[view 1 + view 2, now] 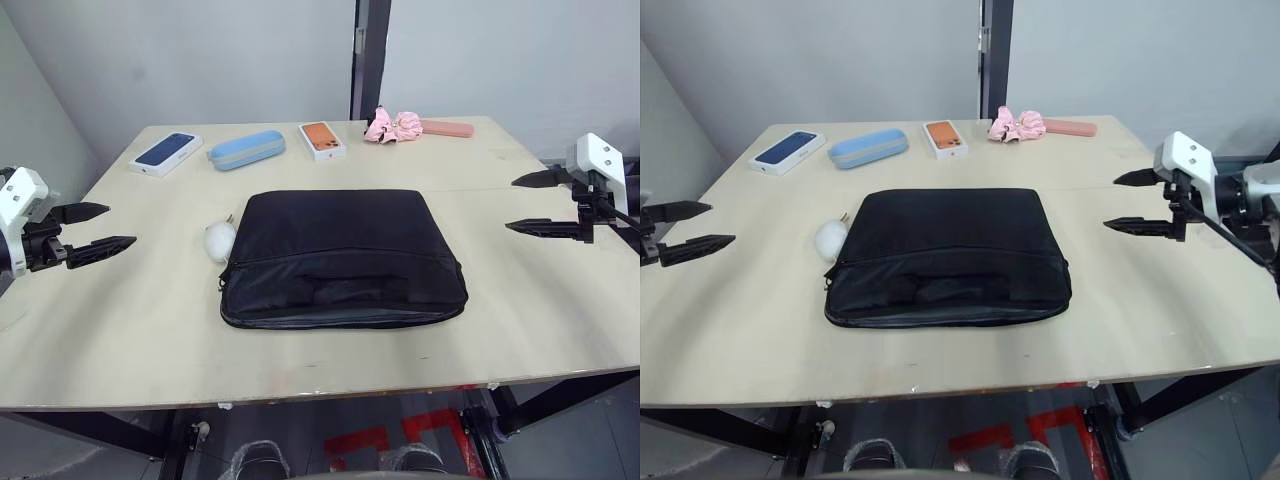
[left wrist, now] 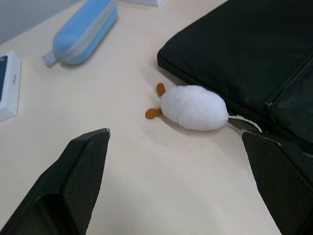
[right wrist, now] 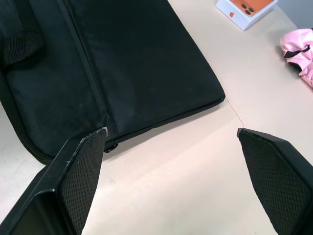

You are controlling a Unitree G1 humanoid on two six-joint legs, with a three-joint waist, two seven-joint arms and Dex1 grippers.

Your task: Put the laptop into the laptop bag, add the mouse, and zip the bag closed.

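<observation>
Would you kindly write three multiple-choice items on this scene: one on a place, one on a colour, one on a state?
1. The white plush toy lies where?
A. against the laptop bag's left edge
B. on top of the bag
C. beside the pink scrunchie

2. The zipped pouch at the table's far side is:
A. red
B. light blue
C. green

3. The left gripper and right gripper are:
A. both open
B. both shut
C. holding the bag

Answers: 1 A, the toy touches the bag's left side; 2 B, its fabric is pale blue; 3 A, each pair of fingers stands apart, gripping nothing.
</observation>
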